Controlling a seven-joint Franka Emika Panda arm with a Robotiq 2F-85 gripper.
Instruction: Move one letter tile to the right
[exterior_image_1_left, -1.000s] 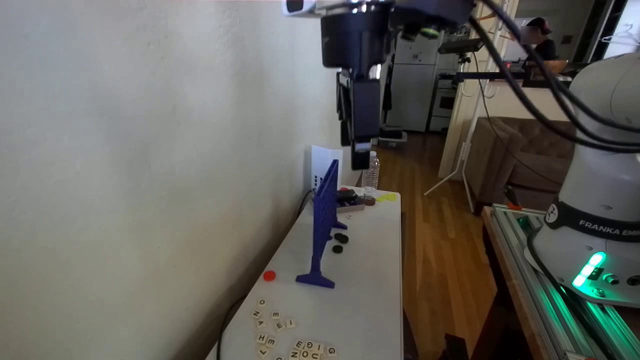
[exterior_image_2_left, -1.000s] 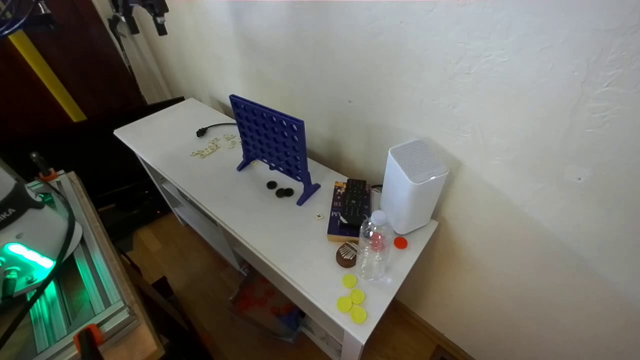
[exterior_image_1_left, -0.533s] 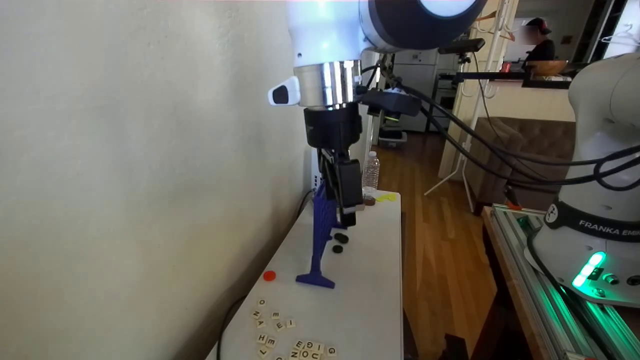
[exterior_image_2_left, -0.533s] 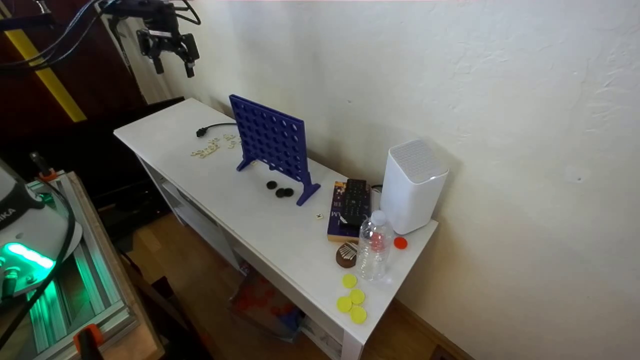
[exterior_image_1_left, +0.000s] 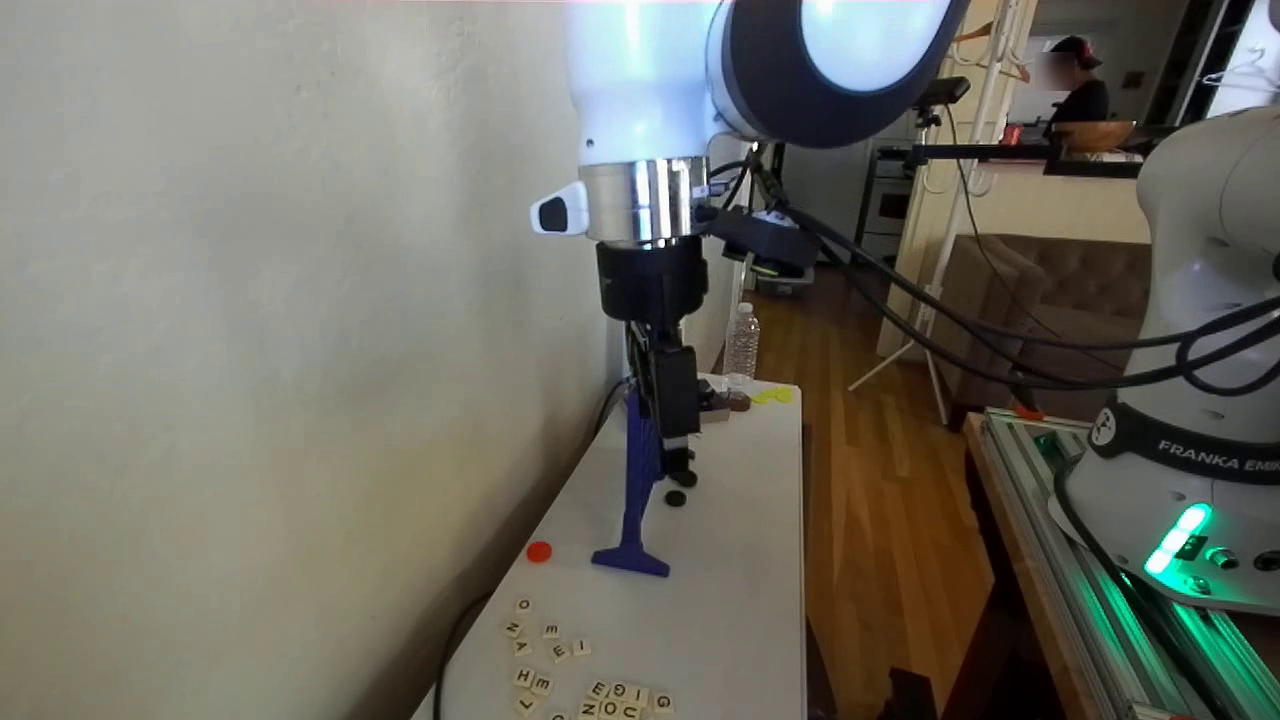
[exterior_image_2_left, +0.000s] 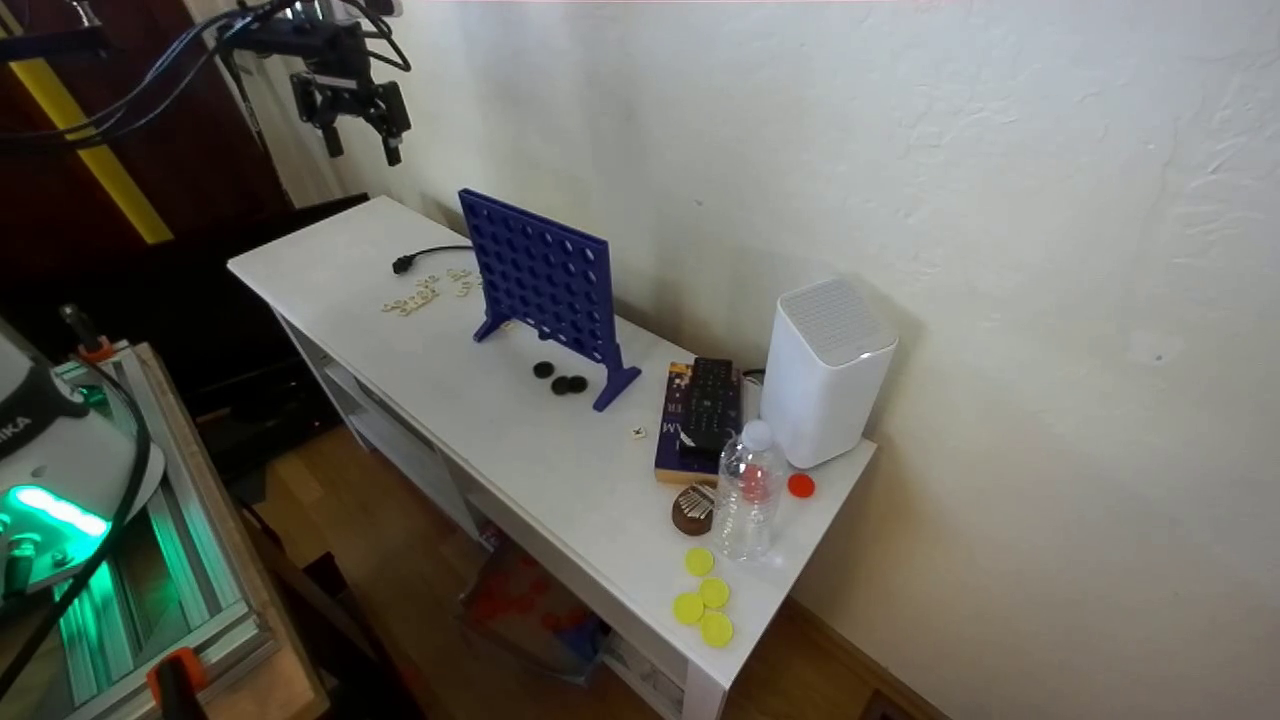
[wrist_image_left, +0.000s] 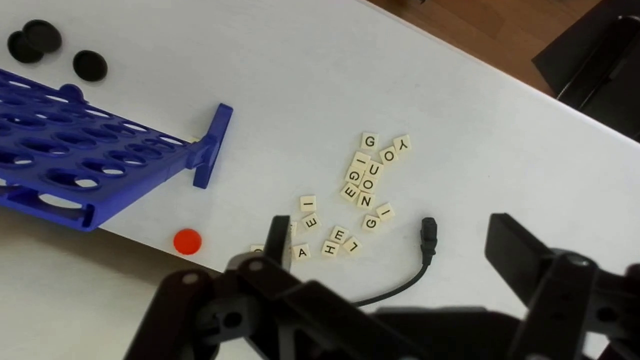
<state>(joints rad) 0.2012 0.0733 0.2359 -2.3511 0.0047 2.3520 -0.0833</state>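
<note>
Several cream letter tiles lie loose on the white table. In the wrist view, a group with a G tile (wrist_image_left: 370, 141), an O tile (wrist_image_left: 388, 155) and a Y tile (wrist_image_left: 402, 144) is at the middle; an A tile (wrist_image_left: 301, 251) and an L tile (wrist_image_left: 352, 245) lie lower. The tiles also show in both exterior views (exterior_image_1_left: 612, 700) (exterior_image_2_left: 418, 297). A lone tile (exterior_image_2_left: 638, 433) lies near the book. My gripper (wrist_image_left: 390, 220) is open and empty, well above the table in both exterior views (exterior_image_1_left: 676, 468) (exterior_image_2_left: 363, 155). Its left finger hides part of some tiles in the wrist view.
A blue upright game rack (exterior_image_2_left: 540, 275) stands on the table (exterior_image_2_left: 500, 460) beside the tiles. Black discs (wrist_image_left: 90, 65), a red disc (wrist_image_left: 187, 241) and a black cable plug (wrist_image_left: 428, 232) lie nearby. A book, remote, bottle (exterior_image_2_left: 750, 495) and white box (exterior_image_2_left: 830, 370) stand farther along. A wall runs behind.
The arm has come down and closer to the wall, most of it in the first half second. The gripper has stayed open. The tiles and other objects have not moved.
</note>
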